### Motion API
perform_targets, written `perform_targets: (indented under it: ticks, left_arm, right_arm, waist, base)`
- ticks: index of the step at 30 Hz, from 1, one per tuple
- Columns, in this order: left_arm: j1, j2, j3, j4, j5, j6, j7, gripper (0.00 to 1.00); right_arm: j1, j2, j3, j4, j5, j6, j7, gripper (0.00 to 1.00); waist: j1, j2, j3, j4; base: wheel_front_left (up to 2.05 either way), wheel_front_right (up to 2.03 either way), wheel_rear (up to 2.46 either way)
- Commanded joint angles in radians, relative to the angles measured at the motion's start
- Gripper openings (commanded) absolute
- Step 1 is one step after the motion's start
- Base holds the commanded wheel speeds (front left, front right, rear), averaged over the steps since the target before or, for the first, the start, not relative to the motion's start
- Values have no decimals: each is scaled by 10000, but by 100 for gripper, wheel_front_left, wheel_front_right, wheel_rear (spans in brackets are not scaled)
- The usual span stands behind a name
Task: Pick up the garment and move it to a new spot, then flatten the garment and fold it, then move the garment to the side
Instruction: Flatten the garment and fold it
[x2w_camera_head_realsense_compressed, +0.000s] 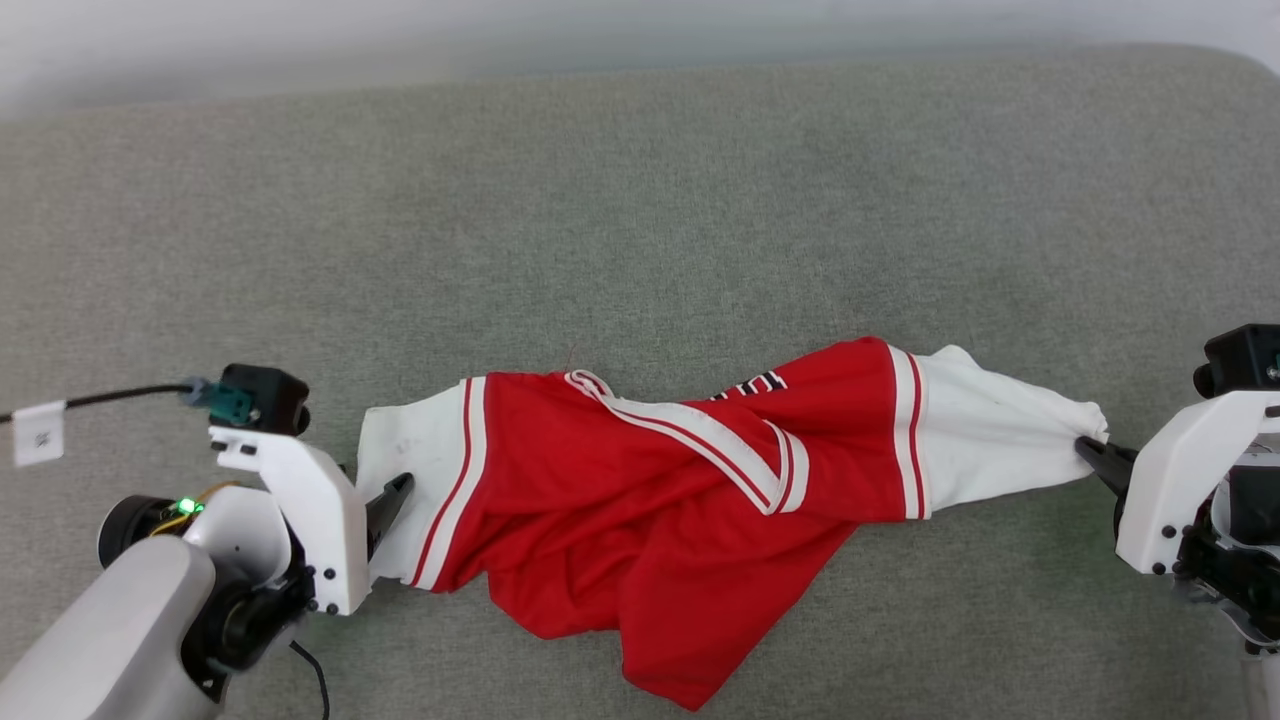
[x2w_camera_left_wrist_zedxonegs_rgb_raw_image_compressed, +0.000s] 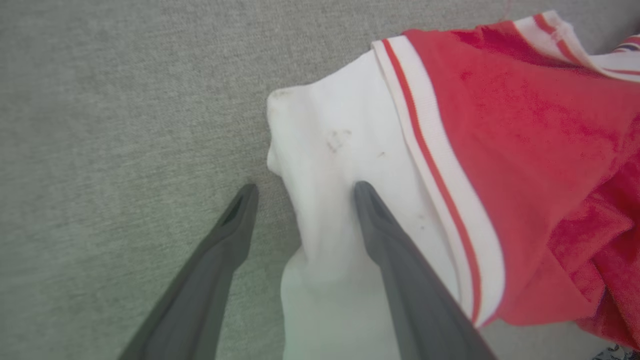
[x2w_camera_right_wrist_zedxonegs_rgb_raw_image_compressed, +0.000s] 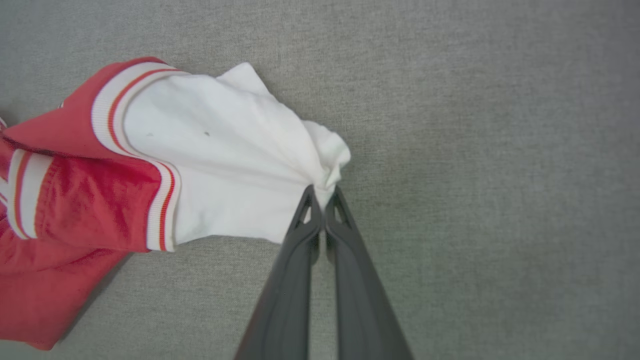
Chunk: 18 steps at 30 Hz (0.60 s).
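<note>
One garment (x2w_camera_head_realsense_compressed: 650, 480) | right pincer (x2w_camera_right_wrist_zedxonegs_rgb_raw_image_compressed: 323, 190) clamps sleeve | left pincer (x2w_camera_left_wrist_zedxonegs_rgb_raw_image_compressed: 306, 187) spread astride sleeve

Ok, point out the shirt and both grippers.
shirt (x2w_camera_head_realsense_compressed: 650, 500): head view, red body panel.
left gripper (x2w_camera_left_wrist_zedxonegs_rgb_raw_image_compressed: 305, 187): left wrist view, midway between its open fingertips.
right gripper (x2w_camera_right_wrist_zedxonegs_rgb_raw_image_compressed: 323, 191): right wrist view, fingertips pinching the shirt's sleeve.

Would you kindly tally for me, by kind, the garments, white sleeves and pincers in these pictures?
Garment: 1
White sleeves: 2 (left sleeve, right sleeve)
Pincers: 2 (left pincer, right pincer)
Total: 5
</note>
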Motion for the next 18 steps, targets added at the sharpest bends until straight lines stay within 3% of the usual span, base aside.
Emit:
perform_targets:
  ticks: [1,6,7,10,13,18]
  left_arm:
    - [-284,-5,-138,200,23,-112,282,100]
    - [-841,-128,-669,1143,102,-140,1475,100]
    - [-884,-181,-793,1347,30,-113,1796,91]
    - [-908,-380,-1124,1778,-175,-115,2659,0]
    - [-1003,-594,-1259,1973,-213,-230,2759,0]
    - [-1361,-754,-1052,2120,87,-349,1808,0]
  right_arm:
    - [65,61,-29,-102,-62,-3,20,0]
    - [-12,134,14,-201,-60,-3,-7,0]
    - [-20,130,28,-208,-62,-3,-19,0]
    - [-57,109,86,-224,-25,-3,-65,0]
    - [-131,104,160,-223,17,-3,-128,0]
    - [-168,-6,248,-179,-50,-3,-307,0]
  waist:
    - [0,0,184,-66]
    - [0,0,385,-114]
    - [0,0,400,-124]
    - [0,0,429,-153]
    - [0,0,399,-175]
    - [0,0,194,-101]
  base:
    - [0,0,0]
    - [0,0,0]
    - [0,0,0]
    - [0,0,0]
    - [0,0,0]
    - [0,0,0]
